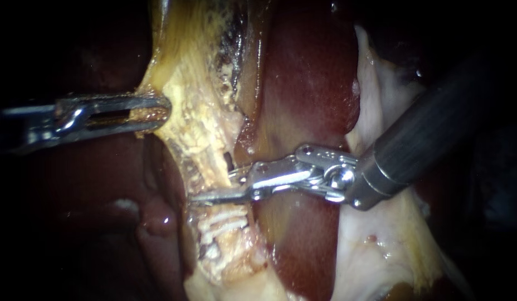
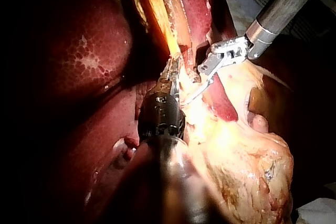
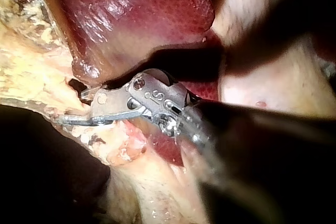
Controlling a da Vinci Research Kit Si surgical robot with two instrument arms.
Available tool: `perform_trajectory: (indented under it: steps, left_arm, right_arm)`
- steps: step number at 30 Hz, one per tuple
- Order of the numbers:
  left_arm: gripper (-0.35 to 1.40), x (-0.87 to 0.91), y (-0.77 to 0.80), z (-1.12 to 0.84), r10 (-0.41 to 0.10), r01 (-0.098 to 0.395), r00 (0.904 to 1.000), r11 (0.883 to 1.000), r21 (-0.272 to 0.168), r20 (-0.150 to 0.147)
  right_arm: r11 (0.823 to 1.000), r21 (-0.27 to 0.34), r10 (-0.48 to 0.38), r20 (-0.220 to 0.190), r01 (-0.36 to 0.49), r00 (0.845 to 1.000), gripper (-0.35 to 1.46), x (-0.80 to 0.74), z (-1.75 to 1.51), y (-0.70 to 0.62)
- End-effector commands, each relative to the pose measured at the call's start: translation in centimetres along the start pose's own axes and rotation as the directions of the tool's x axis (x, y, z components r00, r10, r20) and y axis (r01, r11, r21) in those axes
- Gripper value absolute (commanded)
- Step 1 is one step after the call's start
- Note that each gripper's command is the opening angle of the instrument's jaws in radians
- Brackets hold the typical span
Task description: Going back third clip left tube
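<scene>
The right instrument (image 1: 212, 185) slants in from the upper right. Its dark shaft is nearest the camera and its wrist is bent so that the jaws point level across the liver (image 1: 308, 83). The jaws stand slightly apart and grip nothing, their tips against the tube (image 1: 198, 136). Just below them, white ribbed bands cross the tube; they look like clips (image 1: 222, 222), though the glare leaves this unsure. Farther up, the left instrument (image 1: 165, 110) lies level, its jaws closed on yellow tissue (image 1: 175, 72) at the tube's edge.
</scene>
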Motion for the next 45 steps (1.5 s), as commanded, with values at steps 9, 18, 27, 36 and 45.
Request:
perform_trajectory:
  steps: [9,18,27,36,45]
  left_arm:
    - [-0.35,0.02,0.0,0.0,0.001,-0.001,1.0,1.0,-0.002,0.001]
    - [-0.35,0.03,0.0,-0.02,0.001,-0.001,1.0,1.0,-0.002,0.001]
    - [-0.35,0.03,0.0,-0.02,0.001,-0.001,1.0,1.0,-0.002,0.001]
    - [-0.35,0.04,0.0,-0.02,0.002,-0.002,1.0,1.0,-0.002,0.001]
    - [-0.35,0.08,-0.02,0.01,0.003,-0.003,1.0,1.0,-0.005,0.003]
  right_arm:
    - [1.0,0.005,0.025,0.003,-0.025,1.0,0.38,-0.02,-0.02,0.05]
    - [0.979,-0.037,-0.198,0.008,0.198,0.98,0.6,-0.16,-0.15,0.01]
    - [0.934,-0.049,-0.353,0.022,0.354,0.935,0.6,-0.26,-0.45,-0.1]
    - [0.923,-0.041,-0.382,0.0,0.382,0.924,0.6,-0.21,-0.92,-0.3]
    - [0.878,-0.131,-0.463,0.006,0.46,0.886,0.6,0.09,-1.5,-0.52]
